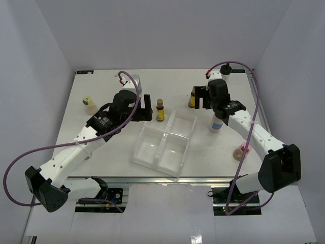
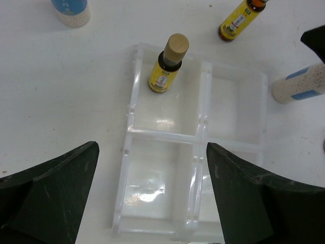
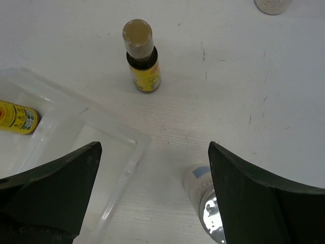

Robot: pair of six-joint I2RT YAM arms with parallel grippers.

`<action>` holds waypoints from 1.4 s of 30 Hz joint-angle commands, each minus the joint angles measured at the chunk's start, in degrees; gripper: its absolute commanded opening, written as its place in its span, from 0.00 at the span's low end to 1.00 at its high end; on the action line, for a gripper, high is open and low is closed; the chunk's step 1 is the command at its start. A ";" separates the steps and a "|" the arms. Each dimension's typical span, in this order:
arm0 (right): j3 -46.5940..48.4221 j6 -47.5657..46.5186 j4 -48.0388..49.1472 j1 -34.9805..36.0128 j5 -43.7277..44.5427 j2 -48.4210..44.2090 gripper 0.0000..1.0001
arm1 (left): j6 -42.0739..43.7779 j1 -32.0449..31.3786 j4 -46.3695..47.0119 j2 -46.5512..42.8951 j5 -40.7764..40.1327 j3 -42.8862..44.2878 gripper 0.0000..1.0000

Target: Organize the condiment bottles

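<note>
An amber yellow-labelled bottle [image 2: 166, 65] stands in a far compartment of the clear divided tray [image 2: 200, 109]; it also shows in the top view [image 1: 160, 110]. My left gripper [image 2: 151, 152] is open and empty above the tray's near compartment, and shows in the top view [image 1: 147, 108]. My right gripper [image 3: 155, 147] is open and empty above the table, short of a second amber bottle [image 3: 140, 56], which stands upright. A silver-lidded blue-labelled jar [image 3: 210, 208] stands under the right finger.
A yellow-capped beige bottle [image 1: 89, 102] stands far left. A pink-capped one [image 1: 242, 151] sits beside the right arm, and a black-capped jar [image 1: 226, 70] stands at the back right. Another blue-labelled jar [image 2: 71, 12] stands beyond the tray [image 1: 162, 147].
</note>
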 commanded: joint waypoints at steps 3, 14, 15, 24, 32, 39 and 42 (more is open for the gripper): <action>4.95 -2.13 8.88 -2.57 -5.57 7.10 0.91 | -1.10 0.22 0.13 -6.60 0.10 -4.13 0.98; 11.88 -3.61 14.60 -3.76 -8.86 18.23 0.86 | -2.19 0.22 1.18 -9.72 4.51 -6.60 0.98; 12.42 -3.95 14.74 -3.76 -8.99 19.18 0.85 | -2.59 0.22 1.79 -9.92 5.41 -6.94 0.98; 15.81 -5.94 17.11 -3.85 -7.48 24.93 0.75 | -3.44 0.22 1.40 -9.75 10.03 -5.25 0.98; 18.47 -6.26 15.67 -3.76 -6.55 27.62 0.56 | -3.35 0.22 1.80 -10.07 9.88 -5.80 0.98; 19.38 -7.49 13.09 -3.85 -4.94 28.02 0.09 | -3.65 0.22 2.25 -9.35 10.82 -5.29 0.98; 20.09 -7.65 11.70 -3.78 -4.62 26.67 0.08 | -3.67 0.29 1.80 -9.05 10.69 -4.71 0.98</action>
